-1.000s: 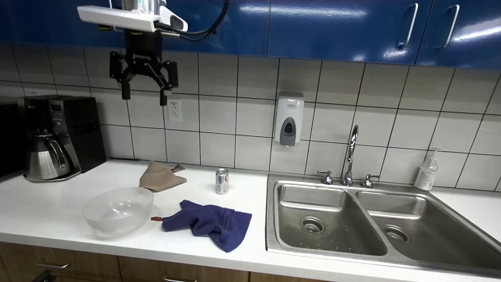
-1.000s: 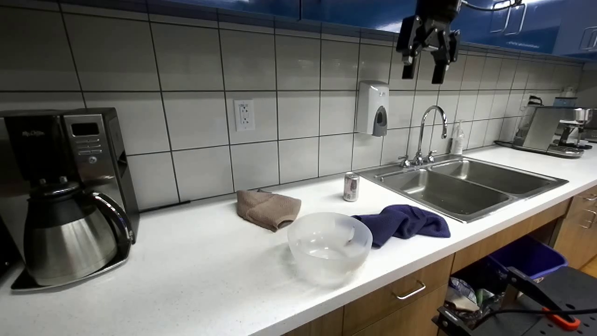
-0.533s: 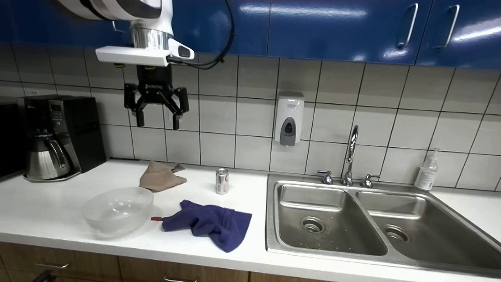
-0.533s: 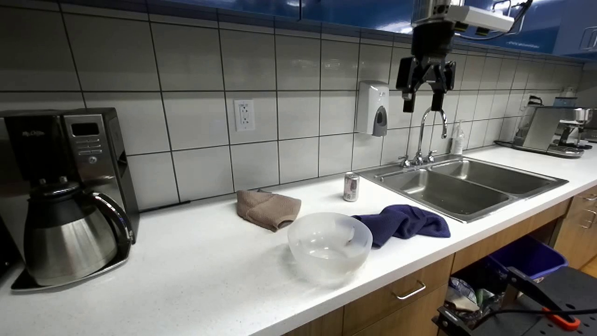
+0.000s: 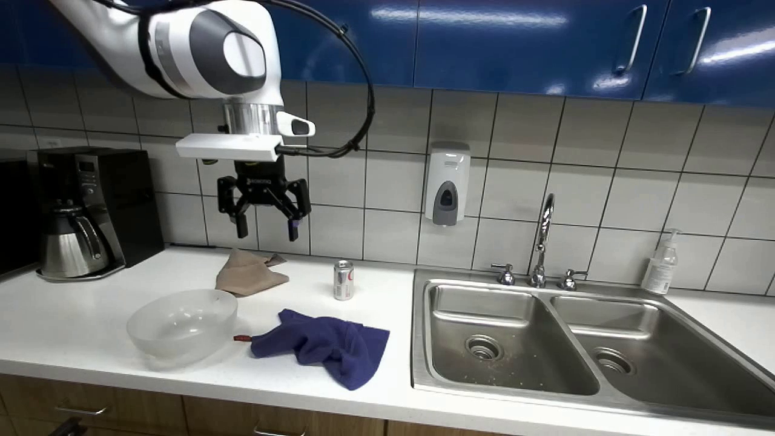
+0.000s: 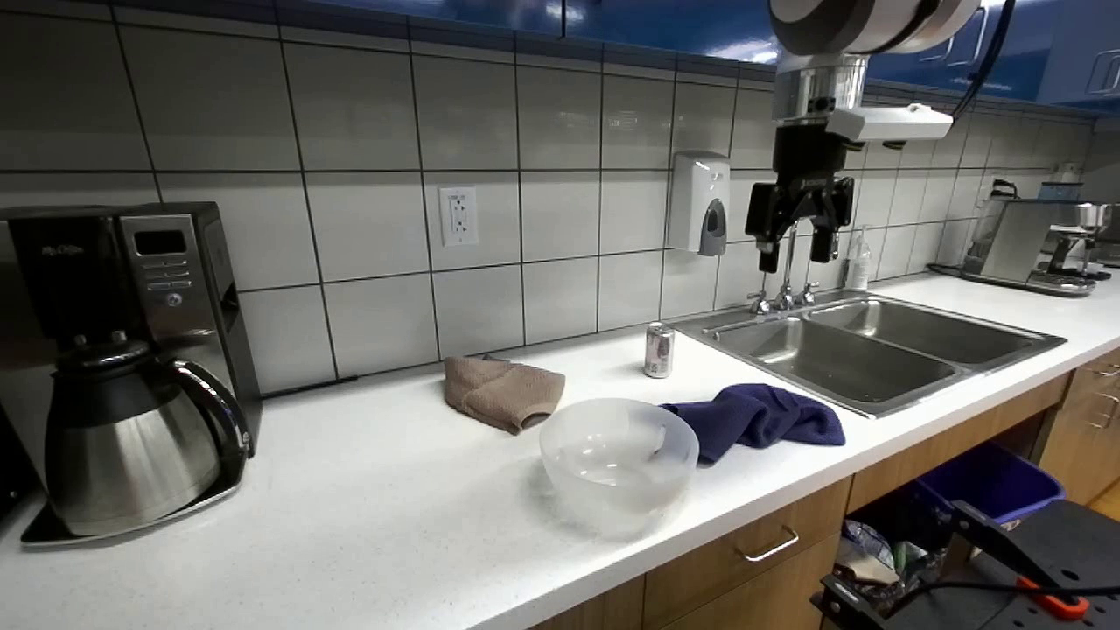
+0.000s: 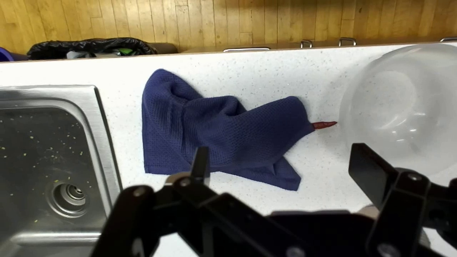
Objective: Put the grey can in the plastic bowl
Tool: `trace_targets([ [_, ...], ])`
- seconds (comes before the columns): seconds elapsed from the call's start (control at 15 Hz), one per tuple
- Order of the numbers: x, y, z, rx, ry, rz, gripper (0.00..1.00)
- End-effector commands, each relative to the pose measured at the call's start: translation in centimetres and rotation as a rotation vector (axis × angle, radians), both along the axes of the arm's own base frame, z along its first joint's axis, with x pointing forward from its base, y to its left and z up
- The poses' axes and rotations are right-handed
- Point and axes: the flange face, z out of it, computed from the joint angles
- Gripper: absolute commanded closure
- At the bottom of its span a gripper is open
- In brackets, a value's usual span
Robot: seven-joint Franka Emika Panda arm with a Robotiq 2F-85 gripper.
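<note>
Since the earlier frames were taken, the hand (image 5: 267,232) has been lowered, and more of the white arm (image 5: 181,45) has been brought into both exterior views. The hand is released, its two sides spread wide above the bench (image 5: 79,315). The grey can (image 5: 343,280) has been left where it was, upright on the bench near the centre of the frame in both exterior views, well apart from the plastic bowl (image 5: 172,342), which is likewise unmoved. In an exterior view the blue cloth (image 6: 761,416) is partly covered by the bowl, yet in the wrist view the two are shown apart, a red tip (image 7: 324,125) being pointed from the cloth toward the bowl. Along the top of the wrist view, wooden floor (image 7: 232,21) is shown. In an exterior view alone, at the right edge, a steel appliance (image 6: 1019,245) is seen.
</note>
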Motion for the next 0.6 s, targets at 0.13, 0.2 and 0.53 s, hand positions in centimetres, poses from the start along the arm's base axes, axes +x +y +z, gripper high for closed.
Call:
trace_targets([
  [0.13, 3.8, -1.6, -4.3, -0.029, 0.008, -0.082, 0.00],
  [0.2, 4.6, -1.6, -5.0, -0.032, 0.009, -0.087, 0.00],
  [0.53, 8.9, -2.3, -7.9, -0.048, 0.021, -0.112, 0.00],
])
